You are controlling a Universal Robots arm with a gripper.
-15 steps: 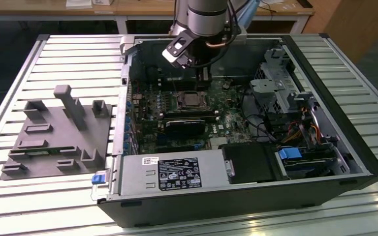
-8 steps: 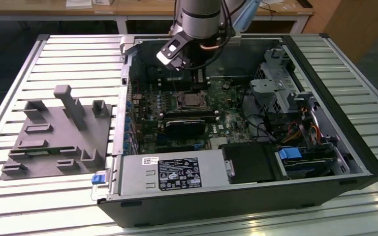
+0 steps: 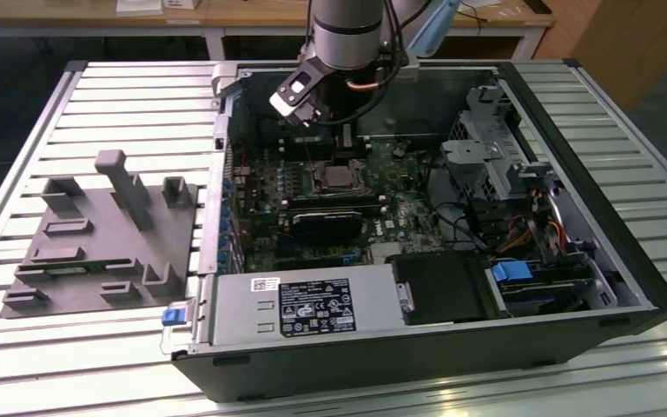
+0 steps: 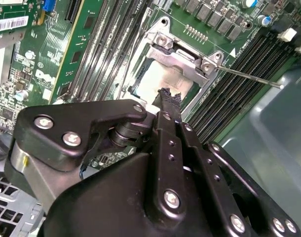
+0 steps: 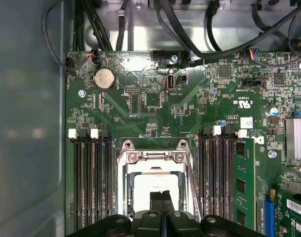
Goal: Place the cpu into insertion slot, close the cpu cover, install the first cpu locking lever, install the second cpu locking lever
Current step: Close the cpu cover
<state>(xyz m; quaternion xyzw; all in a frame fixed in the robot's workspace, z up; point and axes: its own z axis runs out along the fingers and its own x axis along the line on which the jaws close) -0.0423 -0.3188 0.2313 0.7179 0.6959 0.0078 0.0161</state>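
The insertion slot [image 3: 336, 178] lies in the motherboard's middle inside the open computer case. In both wrist views the cpu [image 5: 143, 183] [image 4: 151, 81] rests in it, its pale silver top showing through the square cut-out of the cpu cover [image 5: 153, 158] [image 4: 187, 58], which lies flat over the socket. One thin locking lever [image 4: 249, 77] sticks out free beside the socket; another thin rod [image 5: 191, 183] runs along the socket's side. My gripper [image 5: 162, 200] [image 4: 166, 95] [image 3: 349, 143] hovers just over the chip, fingers pressed together with nothing seen between them.
Long black memory slots [image 5: 91, 182] flank the socket, and a green memory module [image 5: 241, 185] stands in one. Cables [image 5: 190, 29] hang past the board's edge. A grey fixture block [image 3: 102, 234] sits outside the case, a power supply [image 3: 299, 304] in front, a drive cage [image 3: 507, 165] beside.
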